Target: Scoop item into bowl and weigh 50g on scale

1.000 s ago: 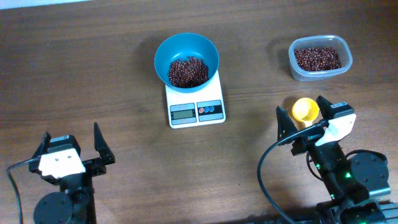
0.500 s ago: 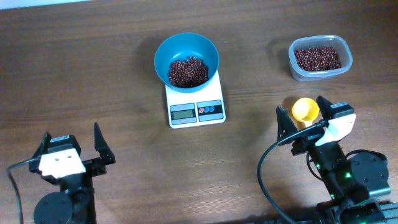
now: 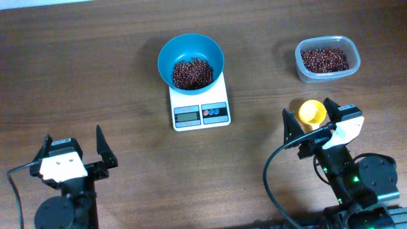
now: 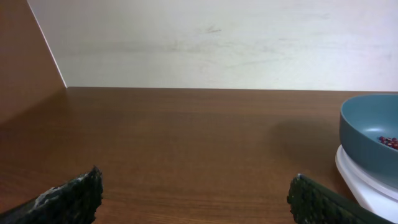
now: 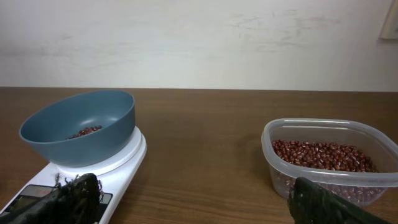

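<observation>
desk (image 3: pixel 95 70): dark brown wood grain, matte; its far edge met a pale wall (image 4: pixel 211 43) in both wrist views.
open room: the left third of the desk lay bare but for the left pincer; a broad strip ran between the scale and the tub.
left pincer (image 3: pixel 73 135): fingers spread wide with nothing between them, near the front edge at the left, well apart from the scale; ridged dark pads showed in the wrist view.
right pincer (image 3: pixel 307 108): fingers spread wide at the front right; from above a round yellow scoop (image 3: pixel 311 112) lay between them, and contact could not be told.
bowl (image 3: pixel 168 51): round teal plastic, smooth, wide-rimmed, sitting on the rear of the scale and overhanging its sides.
beans (image 3: pixel 193 72): small, glossy, red-brown, heaped loosely in the bowl's bottom; more filled the tub.
scale (image 3: pixel 200 104): white, square with rounded corners, grey display beside red and blue buttons on the front, mid-desk.
tub (image 3: pixel 300 67): clear plastic, a rounded rectangle, at the far right, apart from the scale.
</observation>
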